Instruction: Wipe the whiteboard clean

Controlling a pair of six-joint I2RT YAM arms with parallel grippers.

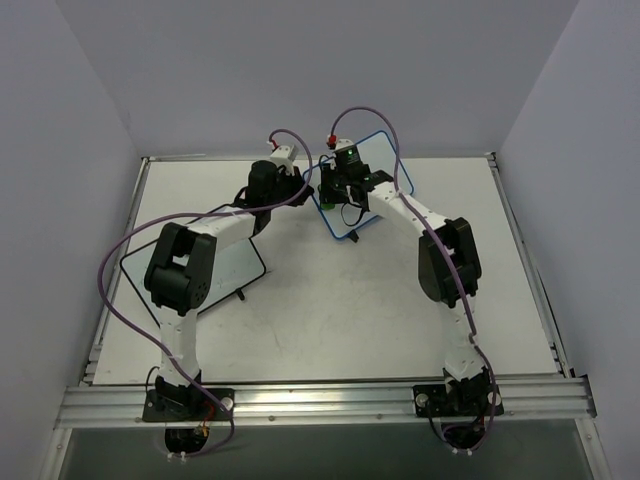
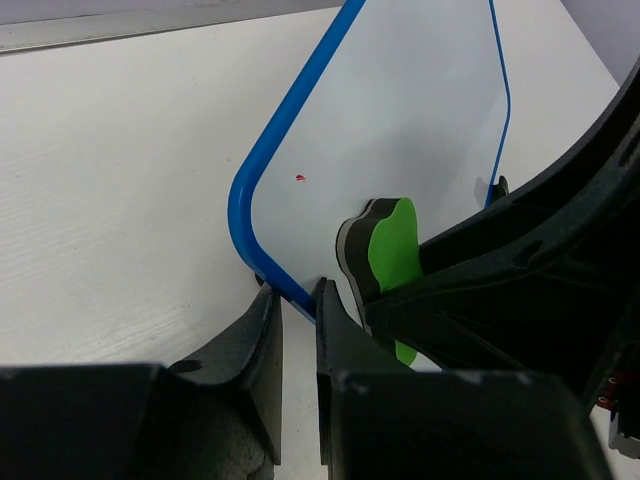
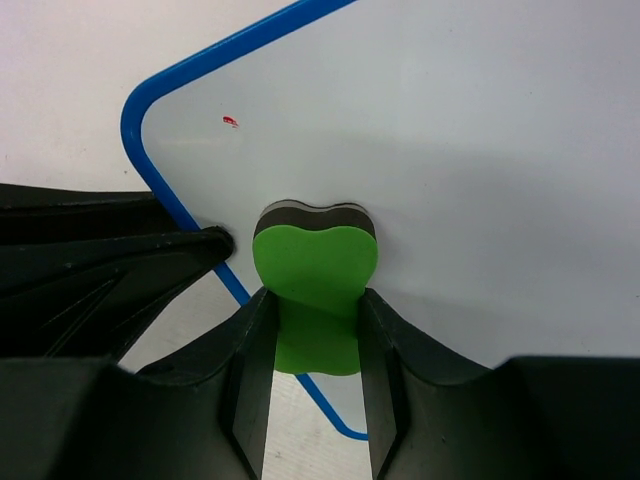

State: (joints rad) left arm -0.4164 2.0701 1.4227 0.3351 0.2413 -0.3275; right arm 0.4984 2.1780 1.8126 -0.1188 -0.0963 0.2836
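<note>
From above, the whiteboard (image 1: 378, 150) stands tilted at the far middle of the table (image 1: 300, 320), with both arms meeting at its left edge. Left wrist: the left claw (image 2: 297, 300), narrow, pinches the blue frame by a corner. Right wrist: the right claw (image 3: 315, 320) holds a green eraser (image 3: 315, 250) against the board. A red speck (image 3: 230, 121) sits up-left of it, toward that corner. No legible writing.

I can read no text, label, brand or number anywhere. The blue-framed whiteboard (image 3: 450, 150) shows only a tiny red speck (image 3: 230, 121) near its corner, with no letter shape to it. The black-framed board (image 1: 235, 266) lies at the near left of the tabletop, and any marks on it are too faint to read.
</note>
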